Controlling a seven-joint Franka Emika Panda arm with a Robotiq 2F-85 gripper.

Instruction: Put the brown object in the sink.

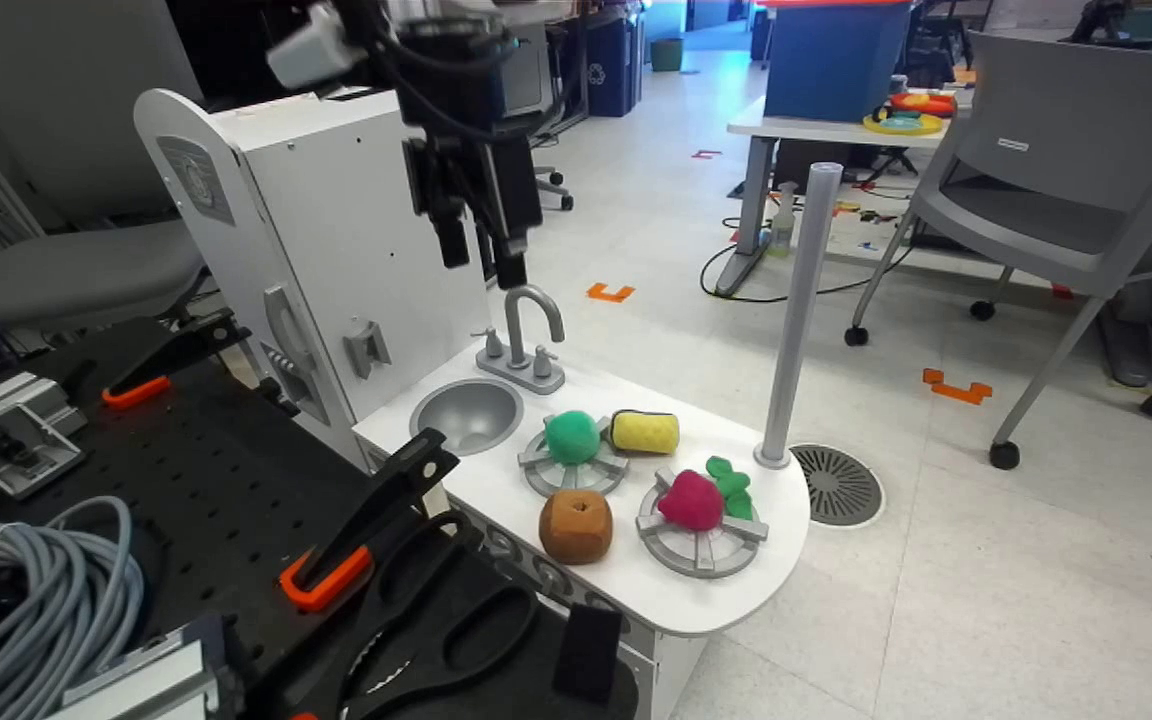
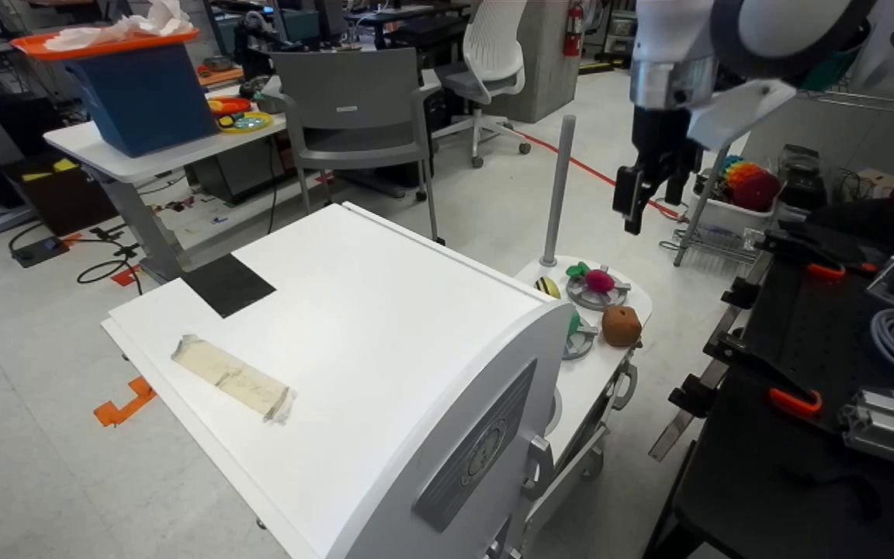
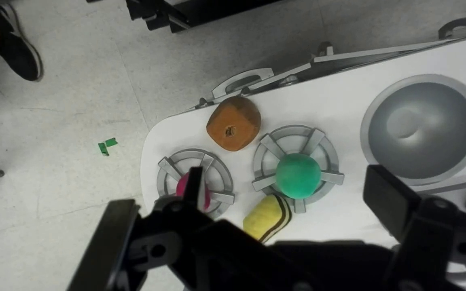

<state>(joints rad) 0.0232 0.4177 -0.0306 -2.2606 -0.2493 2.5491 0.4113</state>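
A faceted brown block (image 1: 576, 532) is resting on the white counter (image 1: 784, 512), right of the round grey sink (image 1: 466, 415) in an exterior view; a green ball (image 1: 573, 437) is sitting just beyond, the black gripper (image 1: 482, 259) hanging above, spread wide.

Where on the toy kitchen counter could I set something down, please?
Bare counter shows between the sink, the brown faceted toy and the burner under the green ball; more shows between the faucet and the yellow toy. It is crowded around that burner and the neighbouring burner, where the ball, yellow toy and leafy magenta toy sit close together.
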